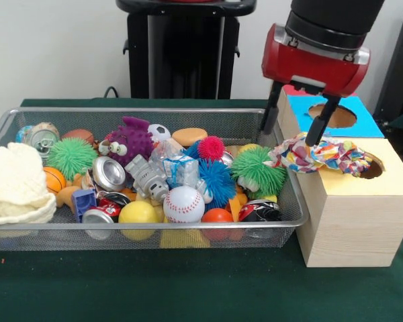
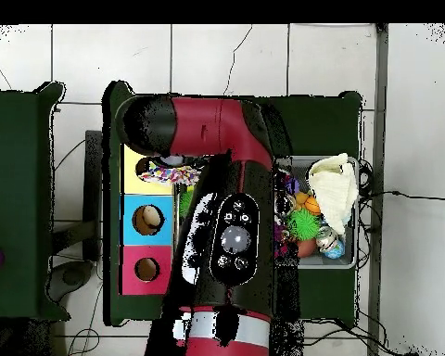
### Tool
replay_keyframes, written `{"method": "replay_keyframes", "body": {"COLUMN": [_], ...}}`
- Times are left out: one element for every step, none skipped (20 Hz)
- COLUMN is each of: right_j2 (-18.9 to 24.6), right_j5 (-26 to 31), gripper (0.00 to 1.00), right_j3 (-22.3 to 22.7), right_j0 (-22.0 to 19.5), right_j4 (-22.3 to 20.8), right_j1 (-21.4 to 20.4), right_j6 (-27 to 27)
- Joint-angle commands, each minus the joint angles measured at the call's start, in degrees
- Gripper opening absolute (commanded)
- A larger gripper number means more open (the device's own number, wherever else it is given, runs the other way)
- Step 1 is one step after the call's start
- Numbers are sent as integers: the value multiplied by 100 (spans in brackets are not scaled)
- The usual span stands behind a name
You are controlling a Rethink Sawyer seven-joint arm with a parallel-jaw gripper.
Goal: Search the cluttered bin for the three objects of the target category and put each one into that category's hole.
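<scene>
The wire mesh bin [image 1: 7,121] holds many toys, balls and cans. A bright multicolour printed cloth [image 1: 317,155] lies on the yellow top [image 1: 396,178] of the wooden box, stretched from the box's left edge to the round hole [image 1: 373,168], whose rim it partly covers. My gripper [image 1: 289,136] hangs just above the cloth's left end with its fingers spread. One fingertip [image 1: 314,137] is above the cloth. In the overhead view the cloth [image 2: 166,172] lies on the yellow top [image 2: 132,176], and the arm hides the gripper and part of the bin [image 2: 347,261].
A large cream knitted cloth [image 1: 13,184] lies at the bin's left end. The blue-topped hole [image 1: 332,115] is behind the yellow top. In the overhead view the blue hole [image 2: 148,219] and red hole [image 2: 146,270] follow in a row.
</scene>
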Motion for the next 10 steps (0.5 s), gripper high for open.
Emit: {"method": "replay_keyframes", "body": {"right_j2": [734,756,778,796,823,841,859,872,876,881], "right_j5": [-609,-652,-695,-714,-726,-727,-727,-692,-669,-646], "gripper": [100,100,100,100,100,100,100,100,100,100], "right_j3": [1149,1181,1214,1230,1236,1253,1271,1274,1281,1289], "right_j0": [-240,-246,-253,-260,-277,-277,-276,-273,-248,-223], "right_j4": [86,109,132,143,188,212,236,243,256,270], "right_j1": [-19,-18,-18,-18,-3,-6,-9,-16,-25,-35], "right_j6": [51,104,157,197,262,305,349,362,407,453]}}
